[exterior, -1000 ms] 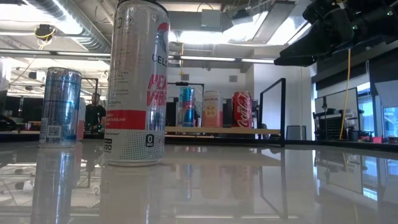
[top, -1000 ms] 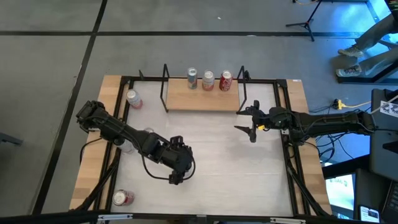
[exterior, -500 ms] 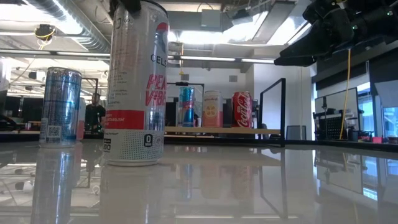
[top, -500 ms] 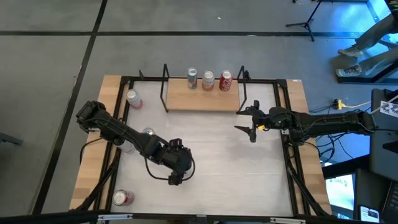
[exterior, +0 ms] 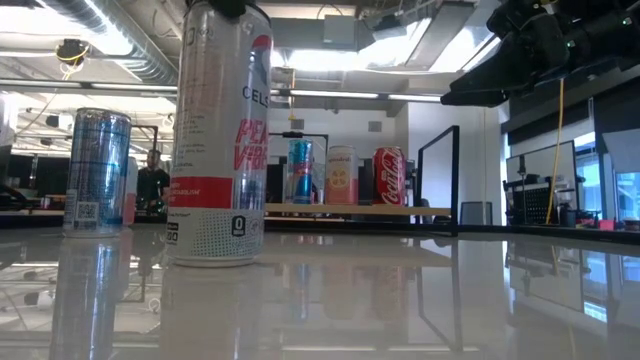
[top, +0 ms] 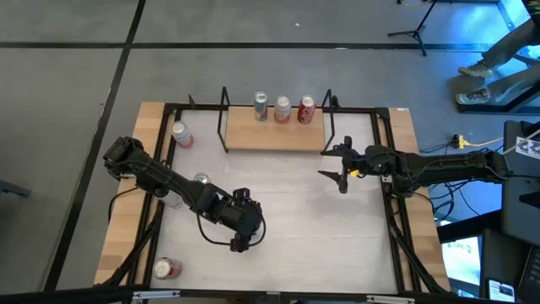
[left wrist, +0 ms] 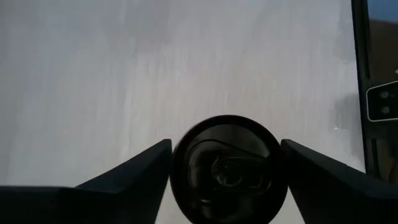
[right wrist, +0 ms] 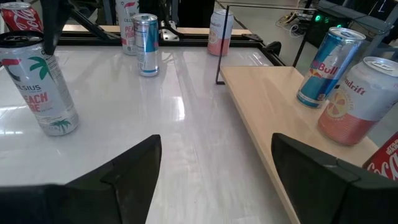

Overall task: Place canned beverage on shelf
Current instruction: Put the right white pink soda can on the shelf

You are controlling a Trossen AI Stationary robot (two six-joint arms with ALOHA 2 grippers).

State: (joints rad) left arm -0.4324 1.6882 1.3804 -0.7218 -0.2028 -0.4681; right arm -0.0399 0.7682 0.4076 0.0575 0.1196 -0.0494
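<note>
The left gripper [left wrist: 225, 180] hung straight above a tall white can [exterior: 218, 135] standing near the front of the white table [top: 321, 219], its two dark fingers [left wrist: 134, 171] spread to either side of the can's black lid, close to it but with a sliver of gap on each side, so nothing was gripped. The right gripper [top: 340, 168] waited over the table just beside the shelf's right end, its fingers [right wrist: 127, 168] wide apart and holding nothing. The shelf [top: 274, 135], a light wooden board with thin black uprights, sat at the far edge of the table and carried three cans in a row along its back: a blue one [top: 261, 106], a pale peach one [top: 282, 108] and a red cola can [top: 306, 110]. The rest of the board was bare. A silver-blue can [exterior: 96, 172] stood on the table further left, partly under the left arm. A pink can [top: 181, 135] lay on the wooden border at the far left, and another red can [top: 166, 268] on the border at the near left corner.
</note>
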